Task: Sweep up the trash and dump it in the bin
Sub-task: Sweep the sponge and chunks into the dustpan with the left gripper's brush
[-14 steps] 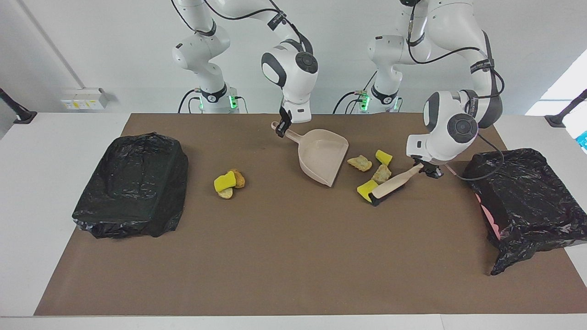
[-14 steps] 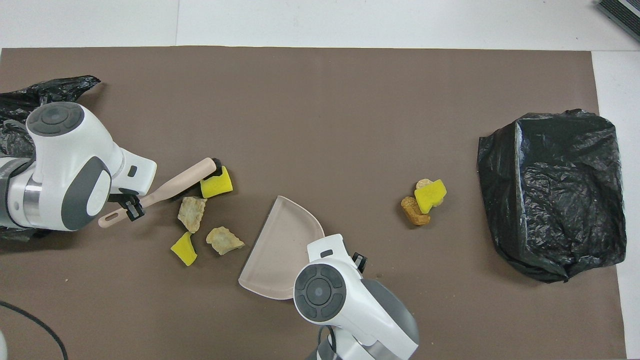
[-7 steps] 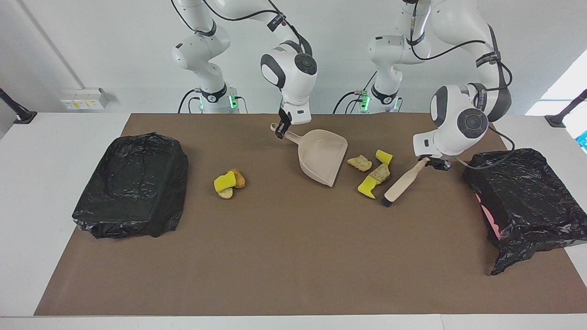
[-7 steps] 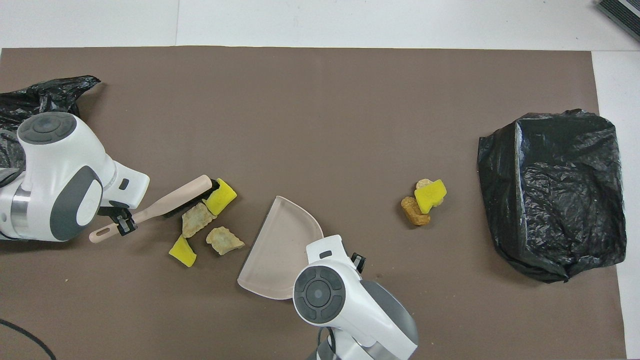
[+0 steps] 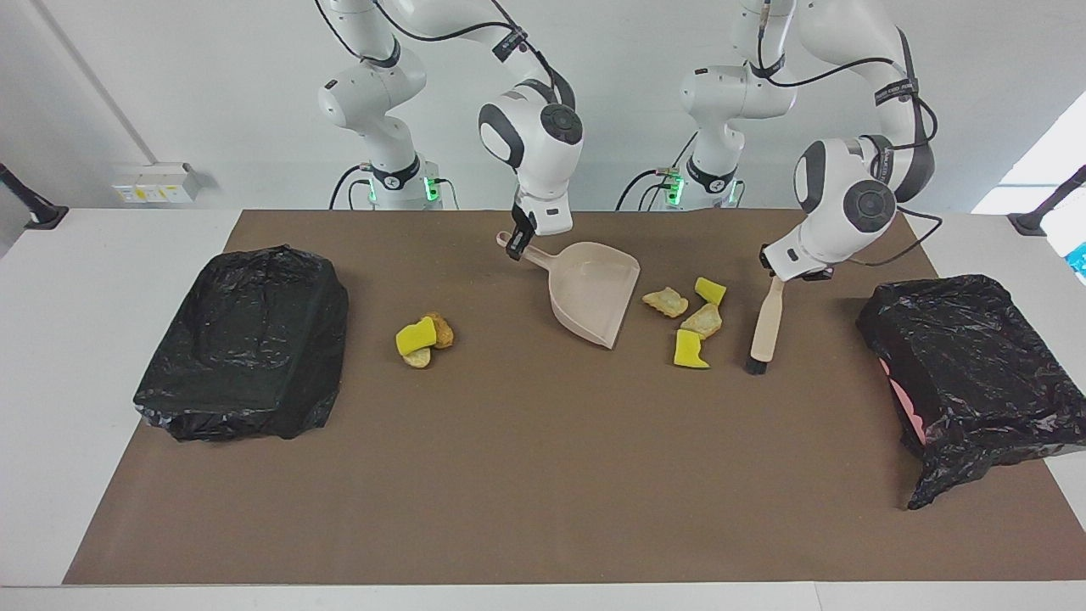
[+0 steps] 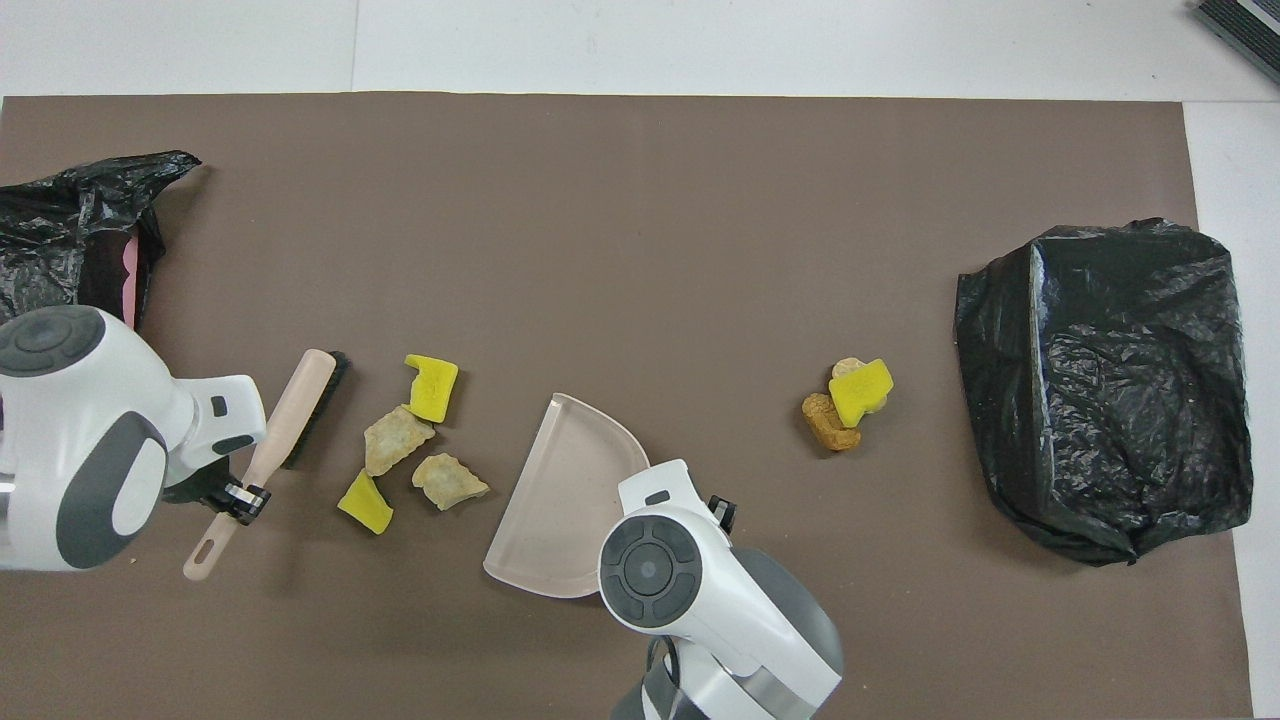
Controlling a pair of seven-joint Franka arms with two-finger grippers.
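The left end effector is pinching the handle of the brush, whose head is resting on the bench just beside four pieces of trash, on their side toward the left arm's end, with the brush's long axis running from the robots outward. The dustpan is lying on the other side of those four pieces, its open mouth turned toward them, so the scraps are sitting between brush and pan. The right end effector is pinching the dustpan's handle, pressed together around it. Three more pieces are lying in a tight cluster toward the right arm's end, between the dustpan and a black bin bag; a second black bag is sitting at the left arm's end, near the brush. The left arm is the nearer one to the four scraps. Compared with a second ago, the brush has swung from lying slantwise against the yellow scrap to standing clear of the pile, and that yellow piece has shifted; the dustpan has barely moved, and a sideways stroke toward the pan looks due next
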